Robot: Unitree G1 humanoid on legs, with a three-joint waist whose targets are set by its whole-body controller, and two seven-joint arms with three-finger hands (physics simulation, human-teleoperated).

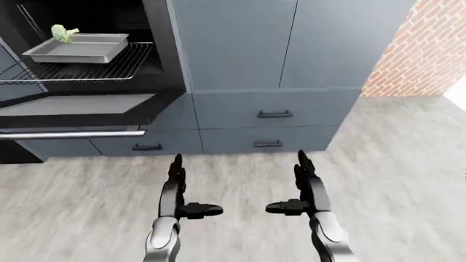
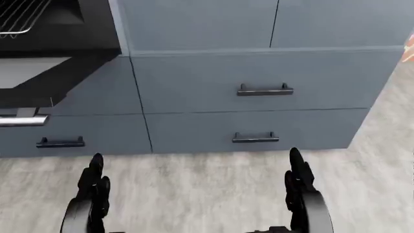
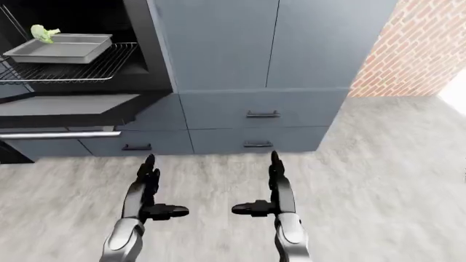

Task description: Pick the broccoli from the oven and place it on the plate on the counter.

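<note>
1. We see the broccoli [image 1: 64, 33] at the top left of the left-eye view, perched on the far left edge of a grey baking tray [image 1: 76, 48] on the oven rack [image 1: 109, 68].
2. Our left hand [image 1: 182, 188] hangs over the floor [image 1: 408, 180], fingers spread, holding nothing.
3. Our right hand [image 1: 302, 185] mirrors it, equally empty.
4. The oven door [image 1: 72, 109] lies open below the rack, beside blue drawers [image 1: 273, 109].

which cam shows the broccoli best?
Left-eye view: the broccoli sits whole at the tray's top-left corner, clear of the picture edge. Right-eye view shows it too, nearer the left edge. Head view misses it; only a rack corner shows there.
</note>
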